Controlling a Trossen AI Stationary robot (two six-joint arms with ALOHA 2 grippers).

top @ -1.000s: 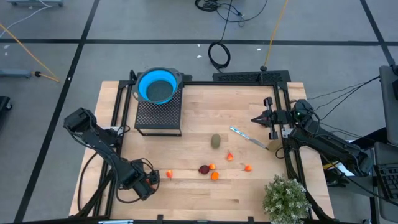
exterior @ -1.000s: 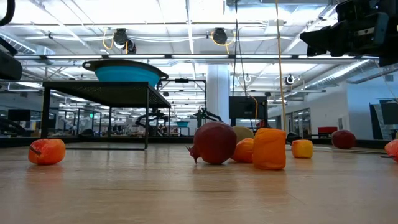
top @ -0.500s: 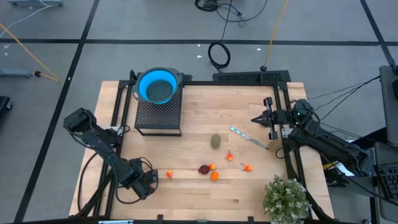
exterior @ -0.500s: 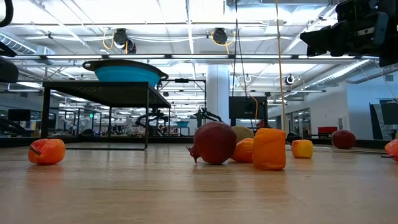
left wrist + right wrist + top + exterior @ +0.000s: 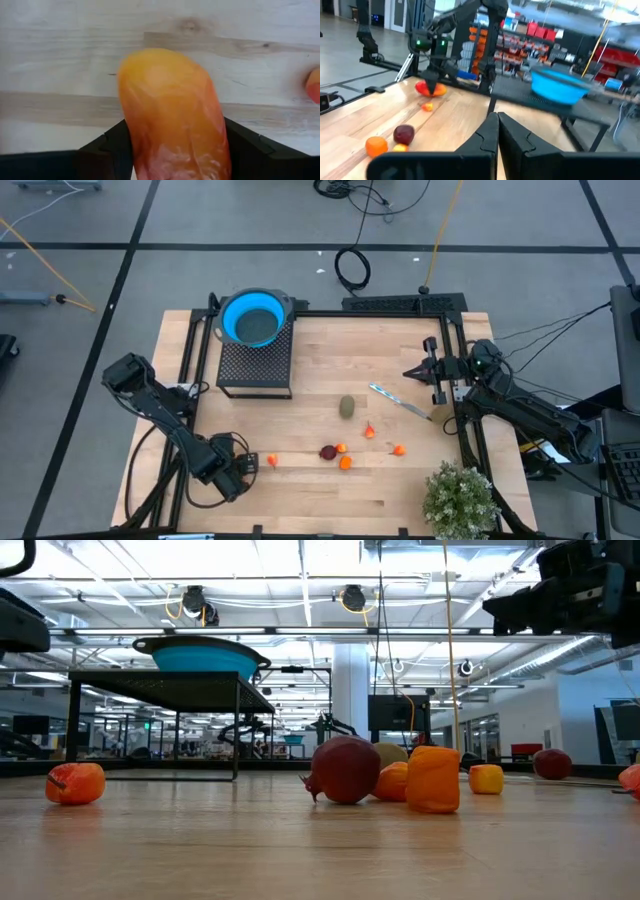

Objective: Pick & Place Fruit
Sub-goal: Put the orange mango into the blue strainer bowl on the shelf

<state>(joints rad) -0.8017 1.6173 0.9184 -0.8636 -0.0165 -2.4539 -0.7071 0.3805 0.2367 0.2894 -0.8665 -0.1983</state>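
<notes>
My left gripper (image 5: 240, 472) points down at the table's near left, shut on a long red-orange fruit (image 5: 170, 100), which also shows under it in the right wrist view (image 5: 431, 89). A small orange fruit (image 5: 271, 461) lies just right of it. Mid-table lie a brownish-green oval (image 5: 347, 407), a dark red fruit (image 5: 327, 451) and several tiny orange ones (image 5: 345, 463). My right gripper (image 5: 410, 372) hangs shut and level over the right edge, touching nothing. My left gripper pinches the long red-orange fruit between its two fingers (image 5: 107, 147), one on each long side (image 5: 131, 140). The fingers come from above, pointing down, and lie across the fruit. Whether the fruit rests on the table or is lifted, I cannot tell.
A blue bowl (image 5: 252, 320) sits on a black mesh stand (image 5: 255, 362) at the far left. A thin silvery utensil (image 5: 400, 402) lies near the right edge, and a bushy green plant (image 5: 460, 498) stands at the near right corner.
My left gripper has turned slightly about its own axis while staying in place over the long fruit. Nothing else has moved.
</notes>
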